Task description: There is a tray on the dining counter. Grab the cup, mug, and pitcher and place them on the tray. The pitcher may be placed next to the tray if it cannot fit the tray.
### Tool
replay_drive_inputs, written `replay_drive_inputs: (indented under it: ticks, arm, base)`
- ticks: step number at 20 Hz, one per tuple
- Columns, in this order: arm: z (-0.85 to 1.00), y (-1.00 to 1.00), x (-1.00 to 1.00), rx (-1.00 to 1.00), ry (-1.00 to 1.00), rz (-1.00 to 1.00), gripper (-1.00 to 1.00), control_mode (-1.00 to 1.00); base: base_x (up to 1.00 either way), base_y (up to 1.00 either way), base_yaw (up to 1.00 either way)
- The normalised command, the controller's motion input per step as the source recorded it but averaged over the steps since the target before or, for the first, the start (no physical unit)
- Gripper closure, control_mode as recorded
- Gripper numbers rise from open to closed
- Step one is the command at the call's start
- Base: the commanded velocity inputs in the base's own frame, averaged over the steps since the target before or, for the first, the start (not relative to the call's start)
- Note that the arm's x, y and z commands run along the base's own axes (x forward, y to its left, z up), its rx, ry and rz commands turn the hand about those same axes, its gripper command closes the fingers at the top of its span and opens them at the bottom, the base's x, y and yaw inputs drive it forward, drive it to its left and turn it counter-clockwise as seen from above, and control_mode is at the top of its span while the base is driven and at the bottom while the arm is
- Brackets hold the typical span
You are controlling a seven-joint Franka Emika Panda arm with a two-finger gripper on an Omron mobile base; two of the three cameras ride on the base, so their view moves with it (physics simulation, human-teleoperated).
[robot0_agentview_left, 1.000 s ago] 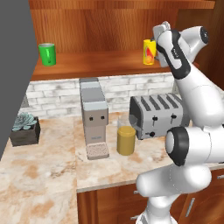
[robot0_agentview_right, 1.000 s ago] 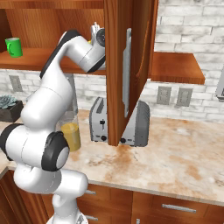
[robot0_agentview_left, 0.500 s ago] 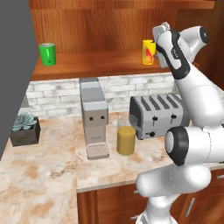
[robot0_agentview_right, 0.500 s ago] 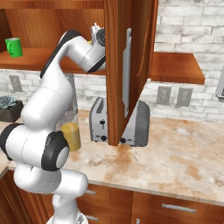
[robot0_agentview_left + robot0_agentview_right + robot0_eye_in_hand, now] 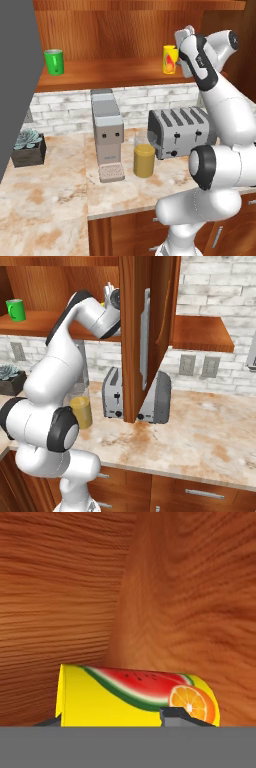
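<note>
Grasping the cup [image 5: 135, 699] at the hand view's bottom, the fingers [image 5: 175, 714] are set on either side so it can be lifted off the shelf [image 5: 110, 77].

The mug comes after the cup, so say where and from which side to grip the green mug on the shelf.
Grip the mug around its straight side wall at mid-height, coming in level from the open front of the wooden shelf. It stands upright with free space on both sides, so the fingers can straddle it.
</note>
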Motion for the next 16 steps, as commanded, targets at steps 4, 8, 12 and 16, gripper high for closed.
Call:
replay_drive_inputs:
  ticks: [4, 8, 12, 16]
  arm:
    - [-0.13, 0.05, 0.0, 0.0, -0.09, 0.0, 1.0, -1.0]
    - [0.0, 0.07, -0.12, 0.0, -0.11, -0.01, 1.0, -1.0]
    - [0.0, 0.02, -0.07, 0.0, 0.0, 0.0, 1.0, -1.0]
    - [0.09, 0.0, -0.44, 0.0, 0.0, 0.0, 1.0, -1.0]
  base:
    - [0.0, 0.0, 0.0]
    - [0.0, 0.0, 0.0]
    - [0.0, 0.0, 0.0]
    - [0.0, 0.0, 0.0]
